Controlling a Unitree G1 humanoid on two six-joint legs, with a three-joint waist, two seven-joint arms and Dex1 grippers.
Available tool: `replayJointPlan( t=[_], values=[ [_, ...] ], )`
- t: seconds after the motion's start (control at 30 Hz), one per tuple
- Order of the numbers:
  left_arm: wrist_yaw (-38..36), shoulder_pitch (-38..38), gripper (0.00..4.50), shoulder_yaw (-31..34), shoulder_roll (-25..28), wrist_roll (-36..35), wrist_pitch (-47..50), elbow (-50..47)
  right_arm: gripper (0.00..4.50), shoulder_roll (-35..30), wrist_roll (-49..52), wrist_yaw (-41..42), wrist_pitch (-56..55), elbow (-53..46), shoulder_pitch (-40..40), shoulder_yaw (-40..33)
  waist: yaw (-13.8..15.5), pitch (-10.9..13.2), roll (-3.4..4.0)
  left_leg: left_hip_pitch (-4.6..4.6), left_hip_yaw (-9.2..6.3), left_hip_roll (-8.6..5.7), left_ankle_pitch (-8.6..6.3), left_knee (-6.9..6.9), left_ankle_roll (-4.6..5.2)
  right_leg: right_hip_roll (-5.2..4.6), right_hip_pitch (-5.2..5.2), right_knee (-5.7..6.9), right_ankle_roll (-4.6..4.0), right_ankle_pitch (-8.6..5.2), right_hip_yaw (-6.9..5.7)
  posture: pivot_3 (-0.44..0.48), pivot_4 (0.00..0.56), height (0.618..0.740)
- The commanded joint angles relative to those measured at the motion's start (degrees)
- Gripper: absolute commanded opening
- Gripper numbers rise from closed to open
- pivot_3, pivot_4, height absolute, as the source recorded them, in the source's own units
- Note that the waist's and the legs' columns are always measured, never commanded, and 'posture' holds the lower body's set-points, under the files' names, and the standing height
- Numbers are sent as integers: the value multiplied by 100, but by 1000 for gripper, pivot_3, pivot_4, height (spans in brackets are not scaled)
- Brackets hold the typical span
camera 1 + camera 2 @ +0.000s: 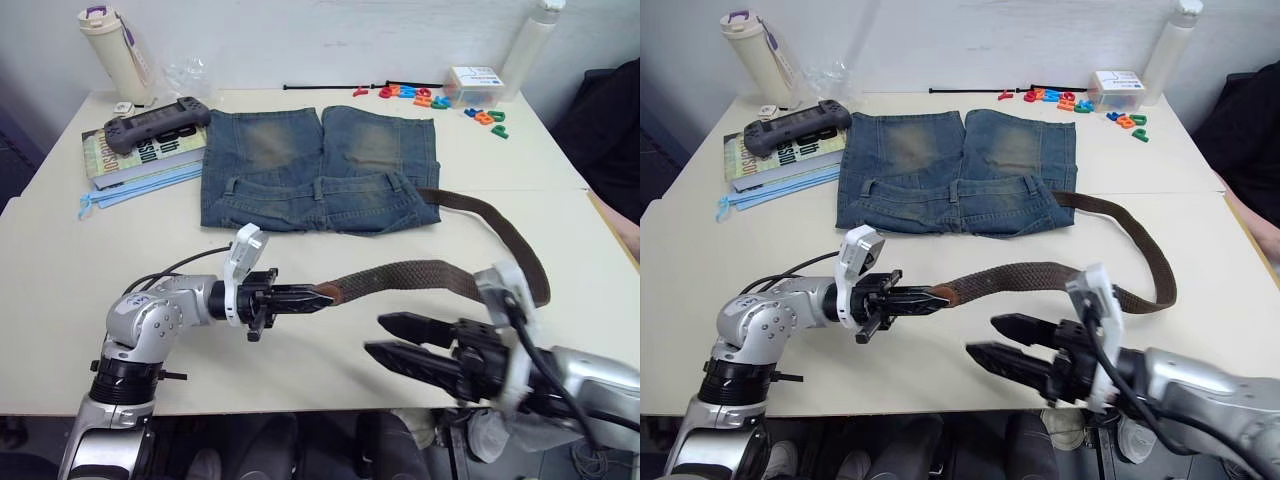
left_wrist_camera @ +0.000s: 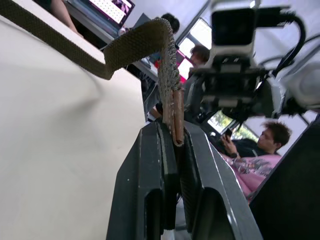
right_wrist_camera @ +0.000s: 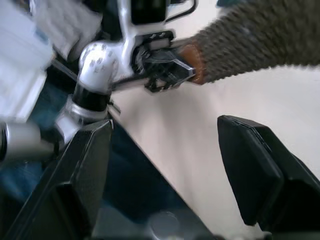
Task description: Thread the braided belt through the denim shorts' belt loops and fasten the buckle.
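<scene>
Pinched by its leather tip in the left gripper (image 1: 318, 297), the braided belt (image 1: 420, 275) could slip free; the right gripper (image 1: 395, 340) at 5 o'clock is spread, empty.

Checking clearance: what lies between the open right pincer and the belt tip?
Only bare cream table, in the eye views, separates right pincer from brown braided belt.

Black game controller (image 1: 157, 124) atop books (image 1: 140, 152); white bottle (image 1: 112, 42) behind; coloured magnet letters (image 1: 430, 98) (scattered) by plastic box (image 1: 474, 85).
</scene>
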Motion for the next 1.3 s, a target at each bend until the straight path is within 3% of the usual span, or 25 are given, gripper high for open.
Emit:
replayJointPlan(
  t=[0.03, 0.17, 0.43, 0.53, 0.63, 0.73, 1.3],
  values=[
    [182, -44, 55, 179, -1, -372, 203, -283, 3629, 922, 180, -885, -918, 64, -266, 363, 1, -2, -5, 0, -1, 3, 1, -3, -2, 5, 1, -5, 0, 0, -2, 0, 150, 657],
    [273, 21, 55, 153, 24, -443, 261, -384, 3629, 1664, 116, -1231, -1427, -8, -528, 448, -8, 0, -1, 1, 0, -2, 2, -6, -2, 6, -1, -6, 3, 2, 3, 0, 150, 657],
    [596, -71, 55, 279, -88, -719, 431, -380, 3629, 2043, -212, -1450, -1527, -52, -587, 669, -6, 0, -2, 2, 0, -3, 3, -18, -4, 8, -10, -1, 1, 0, 6, 0, 150, 657],
    [695, -123, 21, 322, -116, -783, 460, -300, 2781, 2023, -282, -1400, -1504, -67, -488, 689, -6, 0, -1, 3, 0, -3, 3, -20, -4, 9, -11, 0, 0, 0, 6, 0, 150, 657],
    [746, -138, 21, 325, -107, -834, 454, -280, 1198, 2030, -361, -1368, -1501, -43, -419, 691, -14, 0, -1, 3, 0, -3, 3, -21, -4, 9, -12, 0, 0, 0, 7, 0, 150, 657],
    [757, -130, 21, 319, -88, -847, 447, -279, 44, 2042, -407, -1339, -1537, 12, -396, 628, -11, 0, -1, 4, 1, -3, 3, -23, -5, 10, -12, 0, 0, 0, 8, 0, 150, 657],
    [809, -109, 21, 377, -59, -899, 450, -244, 44, 2001, -567, -1233, -1580, 92, -271, 448, -9, 0, -1, 4, 1, -3, 3, -25, -5, 9, -12, 0, -2, -1, 8, 0, 150, 657]
  ],
)
